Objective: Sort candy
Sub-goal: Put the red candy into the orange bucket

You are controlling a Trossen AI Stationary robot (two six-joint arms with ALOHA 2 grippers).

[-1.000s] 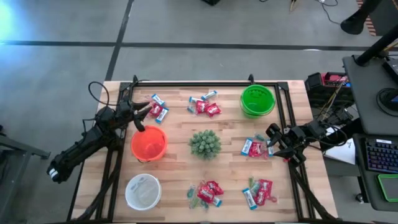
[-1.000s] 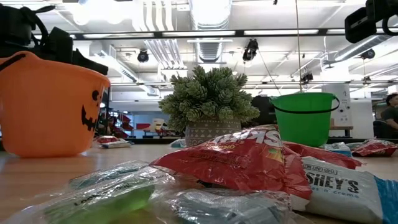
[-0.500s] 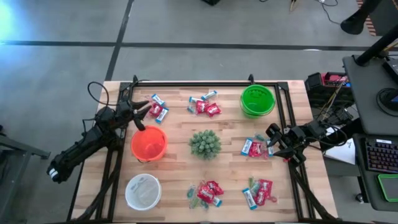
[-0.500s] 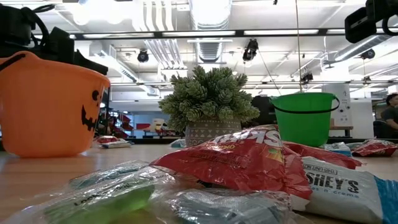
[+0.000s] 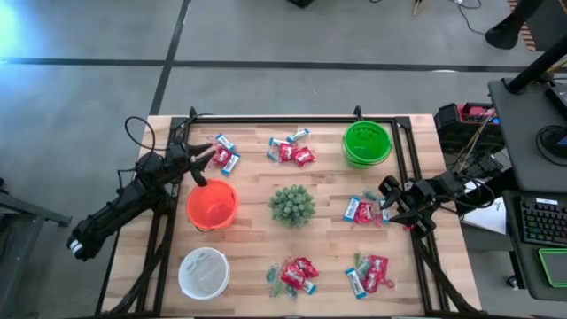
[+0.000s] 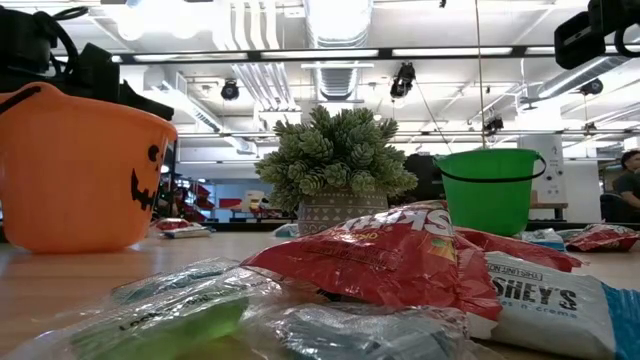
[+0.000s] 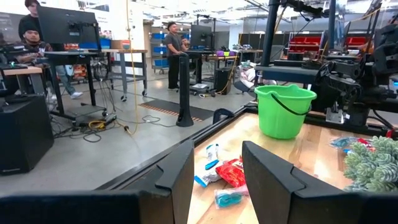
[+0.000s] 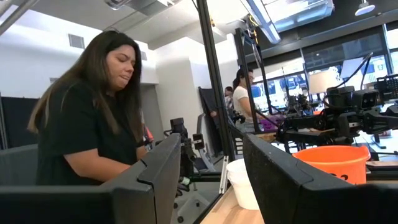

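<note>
a: where's the left gripper (image 5: 205,158) and what's it doing?
b: it hangs over the table's left side, just beside the orange bucket (image 5: 212,203), near a small pile of candy (image 5: 224,152). its fingers (image 7: 180,177) stand apart with nothing between them.

a: and the right gripper (image 5: 387,200)?
b: over the right side, its tip just beside the candy pile (image 5: 362,209) there. its fingers (image 8: 163,163) are parted too, empty.

a: where's the rest of the candy?
b: in loose piles on the wooden table (image 5: 252,257): one (image 5: 291,151) near the green bucket (image 5: 367,143), one (image 5: 293,274) at the near edge below the potted plant (image 5: 291,205), and one (image 5: 368,273) at the near right. none shows inside a bucket.

a: anything else on the table?
b: a white bowl (image 5: 204,272) at the near left. from table height, a red packet (image 6: 390,250) and a white-wrapped bar (image 6: 545,295) lie close to the camera.

a: people?
b: several people are beyond the table, seen past both grippers.
</note>
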